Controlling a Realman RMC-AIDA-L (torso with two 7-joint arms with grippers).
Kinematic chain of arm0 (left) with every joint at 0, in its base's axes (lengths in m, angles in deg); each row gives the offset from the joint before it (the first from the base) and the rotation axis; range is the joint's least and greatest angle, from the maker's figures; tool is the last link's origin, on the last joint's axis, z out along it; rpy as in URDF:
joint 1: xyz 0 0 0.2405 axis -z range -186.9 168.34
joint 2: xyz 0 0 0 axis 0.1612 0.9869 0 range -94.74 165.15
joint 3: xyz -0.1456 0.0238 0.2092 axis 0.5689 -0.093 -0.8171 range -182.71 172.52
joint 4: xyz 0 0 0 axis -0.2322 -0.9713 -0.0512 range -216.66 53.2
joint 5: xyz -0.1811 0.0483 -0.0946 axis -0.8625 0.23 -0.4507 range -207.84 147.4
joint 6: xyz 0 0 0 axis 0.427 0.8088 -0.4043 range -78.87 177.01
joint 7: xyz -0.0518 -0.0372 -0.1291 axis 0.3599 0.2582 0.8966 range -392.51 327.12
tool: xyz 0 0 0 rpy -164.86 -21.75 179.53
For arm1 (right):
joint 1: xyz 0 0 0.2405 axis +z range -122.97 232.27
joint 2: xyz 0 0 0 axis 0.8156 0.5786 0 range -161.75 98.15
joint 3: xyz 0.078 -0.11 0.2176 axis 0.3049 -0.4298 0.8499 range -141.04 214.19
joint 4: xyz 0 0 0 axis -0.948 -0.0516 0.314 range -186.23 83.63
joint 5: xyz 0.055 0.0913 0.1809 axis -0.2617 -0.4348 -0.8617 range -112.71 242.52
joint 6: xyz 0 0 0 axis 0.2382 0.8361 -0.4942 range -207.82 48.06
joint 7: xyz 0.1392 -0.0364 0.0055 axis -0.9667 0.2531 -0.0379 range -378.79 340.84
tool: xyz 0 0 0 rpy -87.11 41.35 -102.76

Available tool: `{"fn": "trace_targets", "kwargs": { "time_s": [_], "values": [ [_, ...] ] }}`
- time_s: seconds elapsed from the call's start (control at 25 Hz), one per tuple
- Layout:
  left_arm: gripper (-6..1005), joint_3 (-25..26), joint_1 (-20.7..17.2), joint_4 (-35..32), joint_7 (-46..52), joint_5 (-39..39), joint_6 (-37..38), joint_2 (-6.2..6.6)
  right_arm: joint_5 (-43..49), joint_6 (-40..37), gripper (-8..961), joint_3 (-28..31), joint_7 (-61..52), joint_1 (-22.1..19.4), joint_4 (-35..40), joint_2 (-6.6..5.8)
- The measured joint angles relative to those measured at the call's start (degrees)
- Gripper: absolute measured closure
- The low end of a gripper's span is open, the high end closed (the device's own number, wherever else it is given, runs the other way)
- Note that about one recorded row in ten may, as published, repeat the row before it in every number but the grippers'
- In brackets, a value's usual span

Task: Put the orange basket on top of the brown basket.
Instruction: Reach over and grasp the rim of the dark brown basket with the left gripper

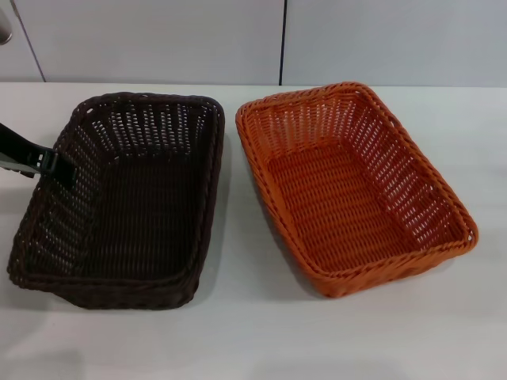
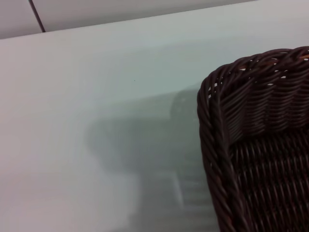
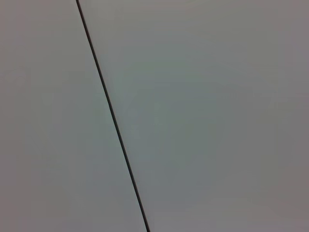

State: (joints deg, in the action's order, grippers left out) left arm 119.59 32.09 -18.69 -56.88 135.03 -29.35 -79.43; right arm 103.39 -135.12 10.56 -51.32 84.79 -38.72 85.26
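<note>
The brown basket [image 1: 127,198] stands on the left of the white table. The orange basket [image 1: 352,186] stands beside it on the right, a narrow gap apart, turned slightly askew. Both are empty and rest on the table. My left gripper [image 1: 54,165] reaches in from the left edge of the head view and is at the brown basket's left rim. The left wrist view shows one corner of the brown basket [image 2: 256,145] and bare table. My right gripper is out of view; its wrist view shows only a grey panel.
The white table [image 1: 253,340] runs under both baskets, with bare surface in front of them. Grey wall panels with a dark seam [image 1: 282,39] stand behind the table. The same kind of seam [image 3: 113,118] shows in the right wrist view.
</note>
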Motion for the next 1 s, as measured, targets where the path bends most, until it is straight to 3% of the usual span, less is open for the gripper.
{"fn": "trace_targets", "kwargs": {
  "time_s": [0.04,0.24,0.48,0.68,1.0],
  "values": [
    [180,0.01,0.03,0.05,0.00,0.20,0.02,-0.03,0.00,0.00,236,0.00,0.00,0.00,0.00,0.00],
    [999,0.14,-0.11,0.53,-0.14,0.25,0.09,0.05,-0.02,0.04,236,0.00,0.00,-0.14,-0.01,0.00],
    [523,0.06,-0.50,2.45,-0.99,0.20,-0.77,-0.16,-0.02,0.05,236,0.00,0.00,-0.03,-0.01,0.00],
    [741,0.81,0.36,5.81,-4.35,-0.62,-4.90,0.24,-0.02,0.05,236,-0.01,0.00,0.00,-0.01,0.00],
    [763,4.25,1.73,12.41,-9.03,-2.69,-10.42,1.42,0.00,0.05,236,0.00,0.00,-0.03,-0.13,0.00]
  ]
}}
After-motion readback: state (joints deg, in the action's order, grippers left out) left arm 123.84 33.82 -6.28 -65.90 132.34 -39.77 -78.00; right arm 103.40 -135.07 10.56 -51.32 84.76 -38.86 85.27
